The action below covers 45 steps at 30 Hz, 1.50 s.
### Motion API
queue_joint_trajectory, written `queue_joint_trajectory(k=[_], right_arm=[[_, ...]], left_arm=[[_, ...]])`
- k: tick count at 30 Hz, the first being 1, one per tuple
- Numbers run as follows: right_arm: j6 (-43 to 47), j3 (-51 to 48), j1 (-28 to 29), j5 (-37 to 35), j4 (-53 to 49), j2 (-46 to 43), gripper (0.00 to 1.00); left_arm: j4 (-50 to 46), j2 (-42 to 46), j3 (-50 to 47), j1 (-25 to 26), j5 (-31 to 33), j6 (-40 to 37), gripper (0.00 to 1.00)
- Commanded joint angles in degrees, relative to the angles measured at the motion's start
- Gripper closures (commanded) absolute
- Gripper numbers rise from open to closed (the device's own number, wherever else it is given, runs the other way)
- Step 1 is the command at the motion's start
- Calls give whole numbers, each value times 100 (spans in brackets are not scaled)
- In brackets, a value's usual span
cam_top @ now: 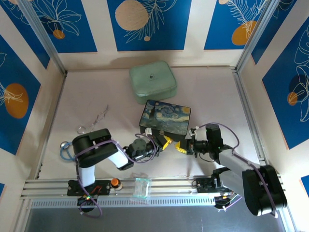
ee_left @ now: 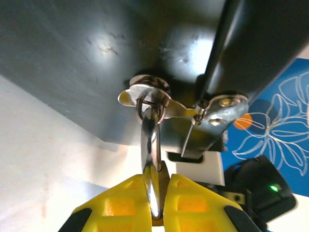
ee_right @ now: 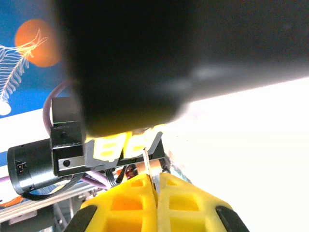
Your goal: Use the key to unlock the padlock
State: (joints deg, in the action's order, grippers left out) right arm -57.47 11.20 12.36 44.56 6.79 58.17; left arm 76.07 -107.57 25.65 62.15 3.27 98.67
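The padlock [ee_left: 165,178] hangs from the latch ring [ee_left: 147,92] on the front of the dark starry-night box [cam_top: 165,118]. Its silvery shackle [ee_left: 150,140] is threaded through that ring. My left gripper [ee_left: 160,183] is shut on the padlock, and a sliver of brass body shows between the yellow fingers. From above, the left gripper [cam_top: 165,141] sits at the box's front edge. My right gripper [ee_right: 155,180] is shut on the thin grey key [ee_right: 149,164]. The key's blade points toward the left gripper's yellow fingers [ee_right: 118,145], a short gap away. The right gripper [cam_top: 183,147] is just right of the left one.
A pale green case [cam_top: 152,80] stands behind the box. Looped wire pieces [cam_top: 99,116] and a blue ring [cam_top: 65,147] lie at the left. A small clear bag [cam_top: 141,187] and an orange knob [cam_top: 115,182] rest on the front rail. Aluminium frame posts line both sides.
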Motion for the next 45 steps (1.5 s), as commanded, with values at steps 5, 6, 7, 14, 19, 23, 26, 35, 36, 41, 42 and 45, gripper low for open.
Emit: queue_joint_trajectory(k=[5, 6, 7, 14, 19, 23, 26, 35, 36, 41, 42, 45], right_arm=[[840, 746, 875, -1663, -2293, 131, 100], [805, 777, 1051, -1777, -2216, 216, 100], [732, 794, 1189, -1881, -2153, 291, 100], [524, 909, 1839, -3070, -2319, 557, 100], [531, 1003, 1523, -3348, -2221, 672, 100], [678, 1205, 1314, -3315, -2233, 811, 100], [762, 1314, 1308, -3196, -2158, 957, 100], [489, 1150, 1919, -3717, -2857, 577, 100], [432, 1113, 1995, -3743, -2963, 492, 100], [275, 1022, 2678, -3493, -2913, 103, 100], [240, 1039, 2881, -3387, -2850, 89, 100], [249, 1194, 3304, -3159, -2667, 210, 100]], left_arm=[[461, -655, 167, 16, 5, -27, 100], [461, -734, 185, 16, -1, -47, 98], [461, -770, 173, 25, 31, -101, 95], [223, -640, -193, 34, 288, -176, 88], [214, -546, -494, 43, 404, -187, 80], [-125, -220, -811, 43, 591, -322, 75], [-382, 23, -955, 43, 673, -463, 72], [-1845, 1070, -1082, 47, 1023, -902, 47], [-2065, 1200, -1056, 43, 1047, -939, 47], [-3520, 2042, -781, 52, 1235, -1438, 42], [-3889, 2261, -707, 52, 1298, -1555, 37], [-4574, 2851, -567, 52, 1547, -1973, 23]])
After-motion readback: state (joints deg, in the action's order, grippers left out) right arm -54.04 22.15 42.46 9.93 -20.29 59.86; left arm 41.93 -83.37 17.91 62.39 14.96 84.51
